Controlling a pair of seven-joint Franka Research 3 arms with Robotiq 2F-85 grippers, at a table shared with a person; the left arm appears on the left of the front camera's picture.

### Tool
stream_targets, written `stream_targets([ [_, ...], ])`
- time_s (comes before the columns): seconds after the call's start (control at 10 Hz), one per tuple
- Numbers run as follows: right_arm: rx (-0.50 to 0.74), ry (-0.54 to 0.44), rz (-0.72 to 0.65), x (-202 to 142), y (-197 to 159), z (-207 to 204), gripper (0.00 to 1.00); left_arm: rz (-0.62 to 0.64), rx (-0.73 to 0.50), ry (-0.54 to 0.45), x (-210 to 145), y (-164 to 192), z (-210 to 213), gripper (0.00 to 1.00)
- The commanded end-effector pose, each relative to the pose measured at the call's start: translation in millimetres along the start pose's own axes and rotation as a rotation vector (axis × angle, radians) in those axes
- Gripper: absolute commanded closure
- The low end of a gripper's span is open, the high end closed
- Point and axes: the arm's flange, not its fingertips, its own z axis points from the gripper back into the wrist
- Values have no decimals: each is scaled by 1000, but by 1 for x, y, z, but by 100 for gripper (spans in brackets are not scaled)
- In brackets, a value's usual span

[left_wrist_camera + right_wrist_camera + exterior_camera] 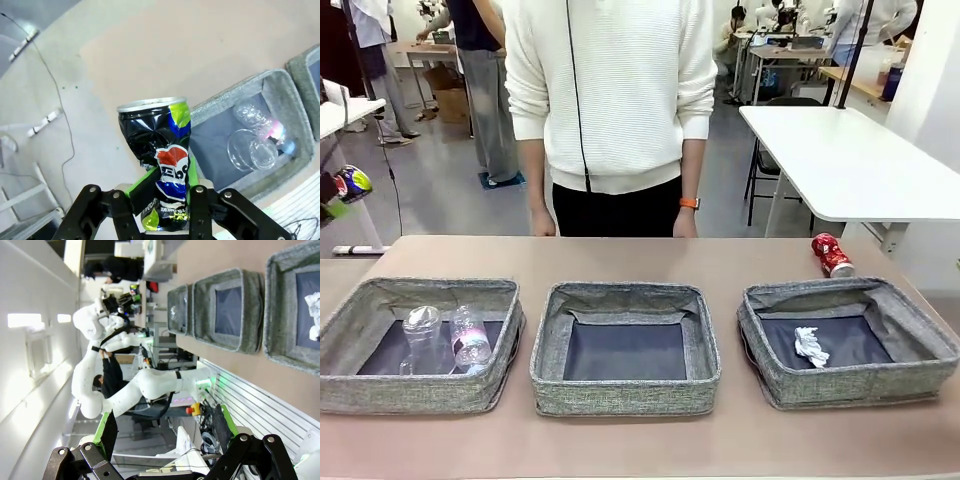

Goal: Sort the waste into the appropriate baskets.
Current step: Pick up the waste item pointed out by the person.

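Note:
My left gripper (167,192) is shut on a crushed dark multicoloured can (155,125), held upright above the floor, off the table's left end. That can (353,182) also shows at the left edge of the front view. The left basket (420,395) holds a clear plastic cup (420,330) and a clear plastic bottle (470,340). The middle basket (625,395) has nothing in it. A crumpled white paper wad (810,346) lies in the right basket (850,385). A crushed red can (832,255) lies on the table behind that basket. My right gripper (165,435) stands open and holds nothing.
A person in a white sweater (610,90) stands at the table's far side, hands (686,222) at its edge. A white table (850,160) stands behind on the right. Bare tabletop (620,260) runs between the baskets and the person.

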Motion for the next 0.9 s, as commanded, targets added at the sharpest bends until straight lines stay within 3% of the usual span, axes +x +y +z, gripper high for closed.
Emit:
stream_targets([
  [0.0,20,1,18,1,2,2,0,-16,-5,49,18,-7,-28,100],
  [0.1,20,1,18,1,2,2,0,-16,-5,49,18,-7,-28,100],
  [0.2,20,1,18,1,2,2,0,-10,-10,14,5,-4,-9,75],
  [0.3,20,1,18,1,2,2,0,99,-8,46,36,-33,1,75],
  [0.4,20,1,18,1,2,2,0,274,-46,73,78,-89,40,75],
  [0.5,20,1,18,1,2,2,0,328,19,65,107,-144,72,75],
  [0.7,20,1,18,1,2,2,0,216,-7,77,152,-239,118,75],
  [0.8,20,1,18,1,2,2,0,254,14,110,169,-289,135,75],
])
